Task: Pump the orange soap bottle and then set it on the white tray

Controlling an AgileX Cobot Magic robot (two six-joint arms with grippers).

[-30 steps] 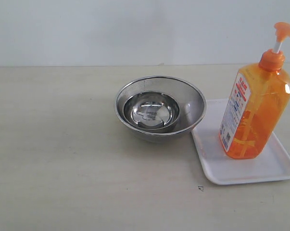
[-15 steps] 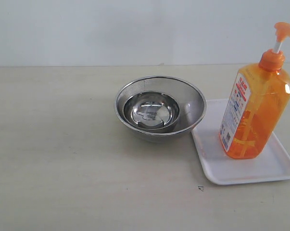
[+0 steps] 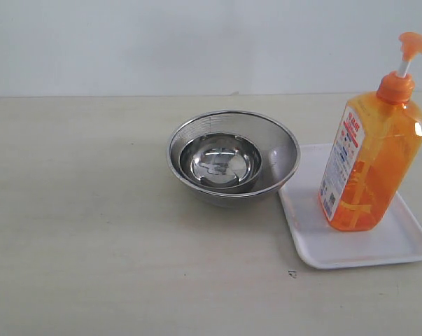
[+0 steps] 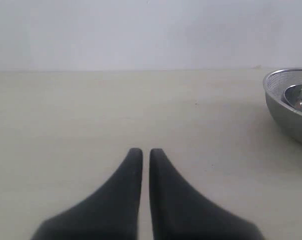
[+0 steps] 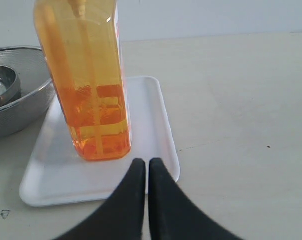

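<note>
Closest on my left wrist camera is the left gripper (image 4: 141, 151): its two dark fingers are drawn together with only a sliver between them, and they hold nothing. It hangs over bare bench (image 4: 65, 115), with the mesh steel bowl (image 4: 291, 107) further off. On my right wrist camera the right gripper (image 5: 143, 161) is drawn together the same way and is just as empty. Its tips show against the rim of the white tray (image 5: 158, 125), short of the orange soap bottle (image 5: 90, 90) and not touching it.

On the exterior camera, the nearest thing to the bench's front edge is a small dark mark (image 3: 292, 274). Behind it the tray lies flat by the right edge. The bottle stands upright on about the middle of the tray, label turned left, orange pump head raised on its white stem. At the tray's back-left corner sits the mesh bowl; I cannot tell whether they touch. A smaller polished steel bowl (image 3: 220, 162) is nested inside it. Past the bench's back edge is a plain pale wall (image 3: 162, 42)
</note>
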